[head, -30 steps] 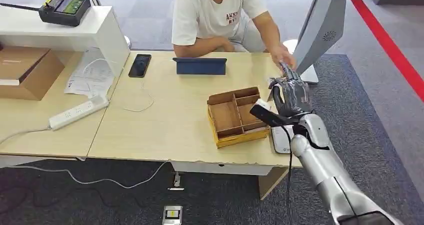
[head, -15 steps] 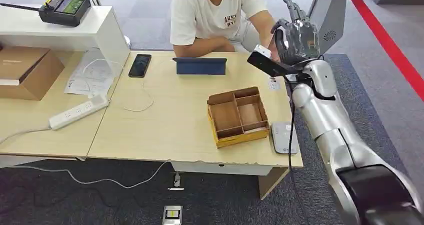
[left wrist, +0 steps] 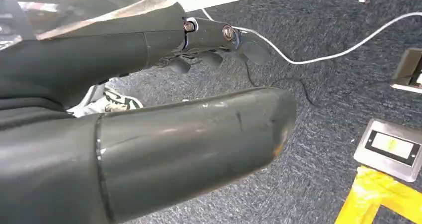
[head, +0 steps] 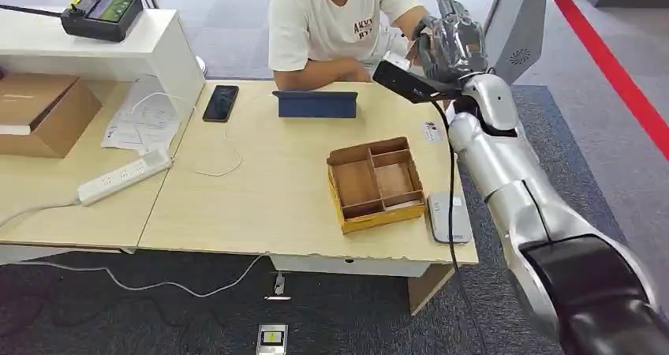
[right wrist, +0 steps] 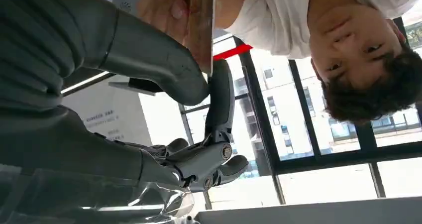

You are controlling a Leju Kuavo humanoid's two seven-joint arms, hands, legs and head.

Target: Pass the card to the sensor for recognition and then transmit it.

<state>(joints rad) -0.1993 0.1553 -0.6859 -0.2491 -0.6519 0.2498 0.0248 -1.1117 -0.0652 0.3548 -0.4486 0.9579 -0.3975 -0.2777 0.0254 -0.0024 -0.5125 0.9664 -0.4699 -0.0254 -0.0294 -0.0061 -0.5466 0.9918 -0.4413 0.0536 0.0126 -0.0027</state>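
Your right hand [head: 451,43] pinches the card [right wrist: 201,25] between thumb and finger, raised over the surface's [head: 268,189] far edge, the person's hand [right wrist: 164,5] touching it; left hand's [left wrist: 214,47] state: open and empty.

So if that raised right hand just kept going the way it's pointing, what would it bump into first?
Most likely the person's hand, which already meets the card pinched in the right hand; depth is hard to judge.
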